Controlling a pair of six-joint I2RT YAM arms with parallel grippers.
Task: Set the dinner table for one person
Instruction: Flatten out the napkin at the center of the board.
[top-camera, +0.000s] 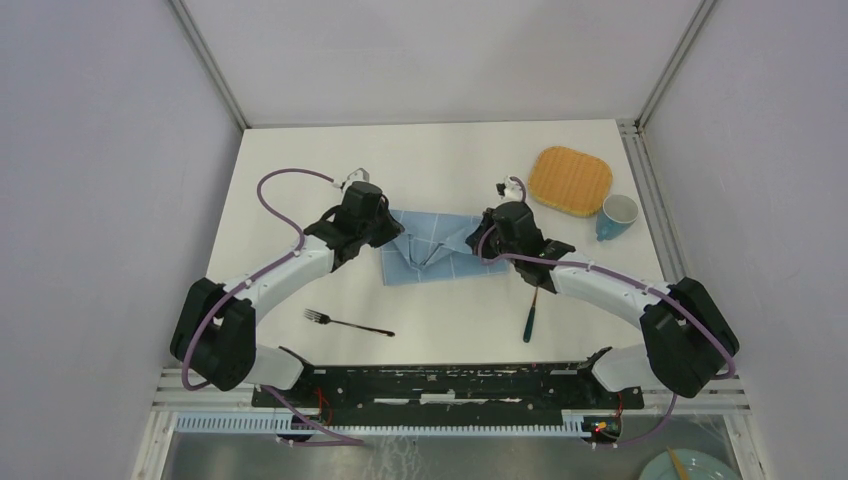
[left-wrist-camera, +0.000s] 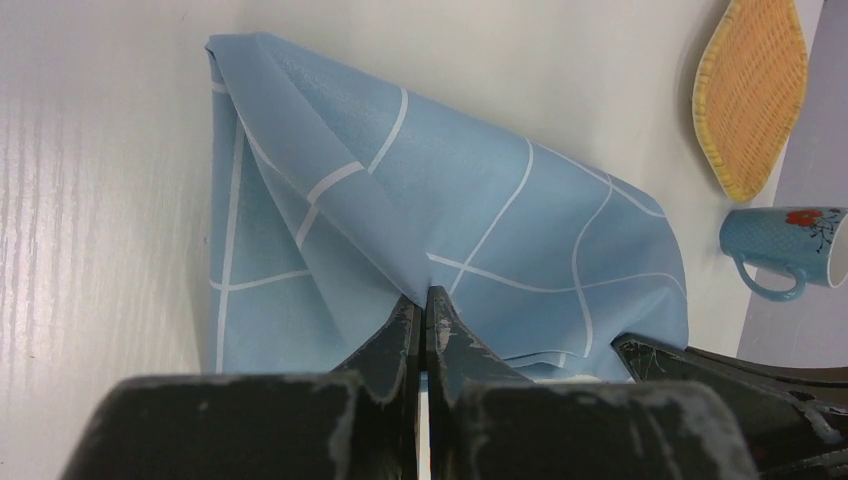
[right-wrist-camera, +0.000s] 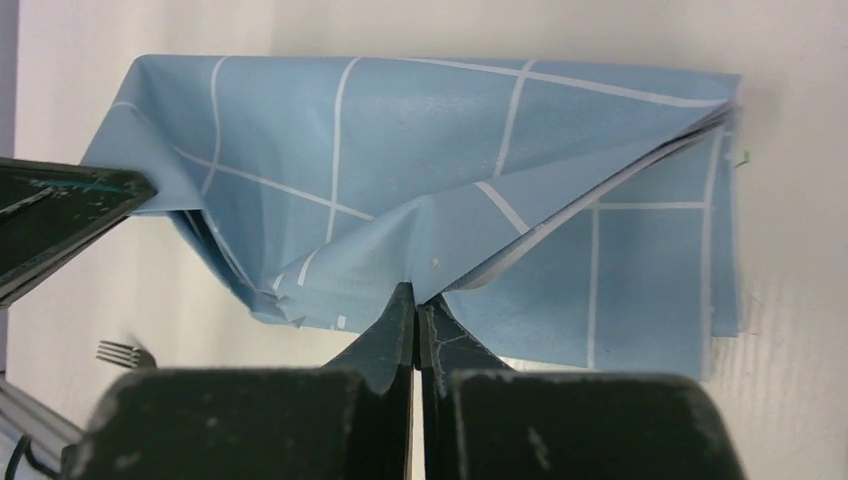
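dinner table (top-camera: 440, 160): white top, lies under both grippers and carries the cloth, cutlery, mat and mug.

blue checked cloth (top-camera: 430, 250) sits mid-table, directly between the two grippers, rumpled and folded over itself in several layers, with the pinched folds lifted into ridges.

left gripper (left-wrist-camera: 425, 298): jaws closed tight on a raised fold at the cloth's left edge. The cloth (left-wrist-camera: 480, 200) fans out ahead of its fingertips.

right gripper (right-wrist-camera: 414, 292): same story, jaws nipped on a fold at the opposite edge. The cloth (right-wrist-camera: 450, 130) spreads ahead of it, layered edges stacked to one side.

The two grippers face each other across the cloth. Each wrist view catches the other's dark body at the frame edge.

fork (top-camera: 348, 322): behind the left gripper, toward the arm bases, flat on the table, well apart from the cloth.

dark-handled utensil (top-camera: 530, 315): behind the right gripper, partly under that arm; can't tell which kind.

woven mat (top-camera: 569, 179): beyond the right gripper, on its outer side.

blue mug (top-camera: 616, 216): just beside the mat, upright, handle toward the near side.
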